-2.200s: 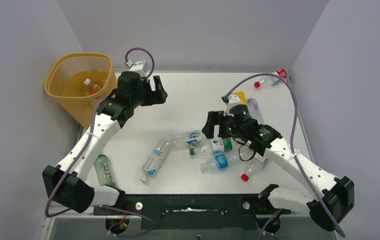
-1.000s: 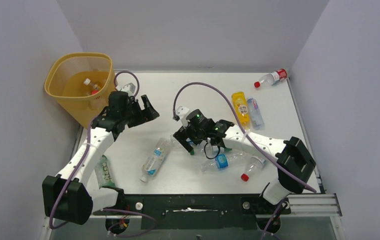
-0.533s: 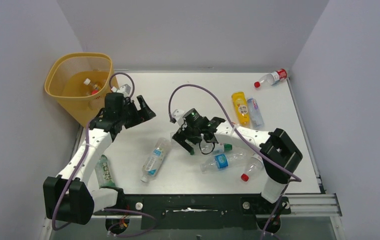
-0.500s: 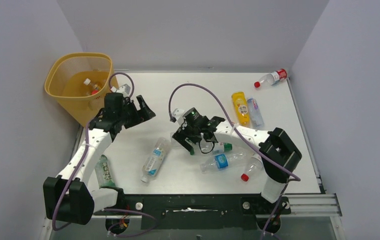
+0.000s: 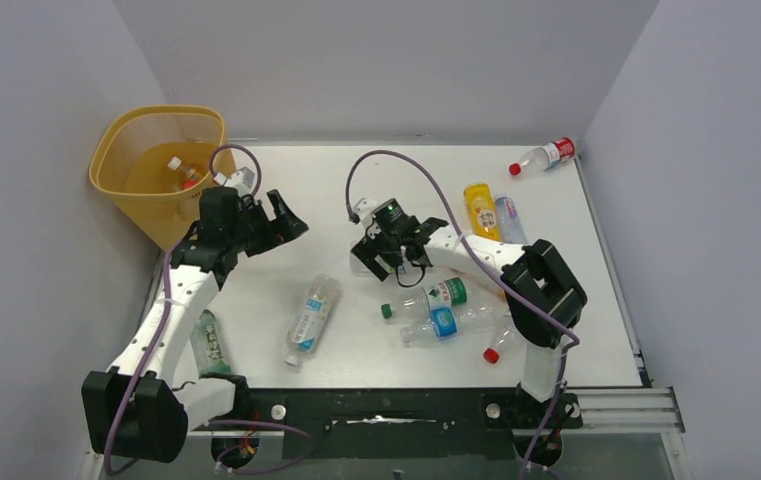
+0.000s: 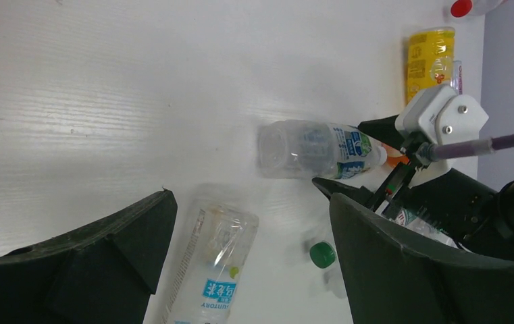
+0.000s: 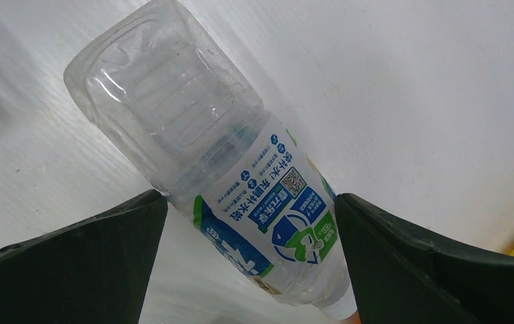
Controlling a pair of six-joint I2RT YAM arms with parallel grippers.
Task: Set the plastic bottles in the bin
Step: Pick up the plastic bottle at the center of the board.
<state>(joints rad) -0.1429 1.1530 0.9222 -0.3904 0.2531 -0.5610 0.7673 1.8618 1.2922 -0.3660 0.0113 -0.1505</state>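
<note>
The bin (image 5: 106, 160) is a tall yellow-orange plastic basket with a rounded square rim and small holes in its walls. It stands at the far left corner of the white table (image 5: 356, 190), and a few small bottles (image 5: 179, 172) lie on its bottom.

The right gripper (image 7: 250, 197) holds its two black fingers (image 7: 71, 263) wide apart, and a clear bottle (image 7: 173, 115) lies on the table between them. This bottle is of thin ribbed plastic and has a white, blue and green label. It is not possible to tell if the fingers touch it.

The left gripper (image 5: 281, 222) is also spread apart, with nothing between its fingers. It hangs above the table, near the bin.

On the near side of the right gripper, three more clear bottles lie close together:
- a green-capped bottle (image 5: 426, 298)
- a blue-labelled bottle (image 5: 446, 322)
- a red-capped bottle (image 5: 501, 340)

The right arm (image 5: 541, 285) passes just beside this group and covers a part of it.

A long clear bottle (image 5: 311, 318) lies alone, left of the middle, and a green bottle (image 5: 208, 342) lies at the left edge, beside the left arm. A yellow bottle (image 5: 480, 212) and a pale blue bottle (image 5: 509, 222) lie side by side at the far right. A red-labelled bottle (image 5: 546, 156) is in the far right corner. A purple cable (image 5: 406, 165) makes an arch over the table above the right gripper.
</note>
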